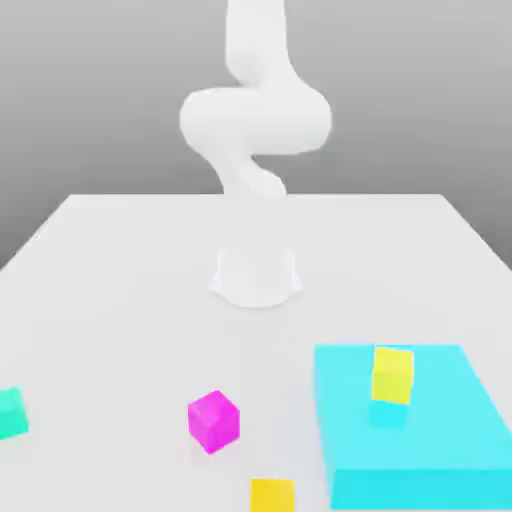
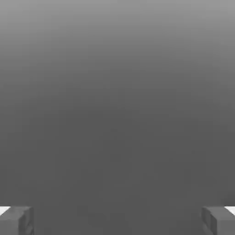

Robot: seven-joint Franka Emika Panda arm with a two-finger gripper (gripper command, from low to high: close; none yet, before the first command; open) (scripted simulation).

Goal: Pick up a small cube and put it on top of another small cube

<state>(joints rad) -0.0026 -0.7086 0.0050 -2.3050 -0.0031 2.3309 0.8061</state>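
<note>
The end effector point(image 2: 117, 220) stands wide with nothing between its fingertips point(image 2: 16, 220), apparently ready for a grasp not yet begun. Taking the cyan platform point(image 1: 440, 400) as landmark: a yellow cube point(image 1: 393, 374) sits on it atop a small cyan cube point(image 1: 388, 413), so that pair looks already stacked. Off the platform on the white surface point(image 1: 120, 300), the magenta cube point(image 1: 213, 421) lies to the exterior view's left, another yellow cube point(image 1: 272, 495) just beside the platform's near corner, and a green cube point(image 1: 11, 412) well apart.

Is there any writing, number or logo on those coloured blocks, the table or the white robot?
None: no words, numbers or signs can be read. The magenta cube, the yellow cubes, the green cube, the cyan block, the white arm and the table are all plain.
</note>
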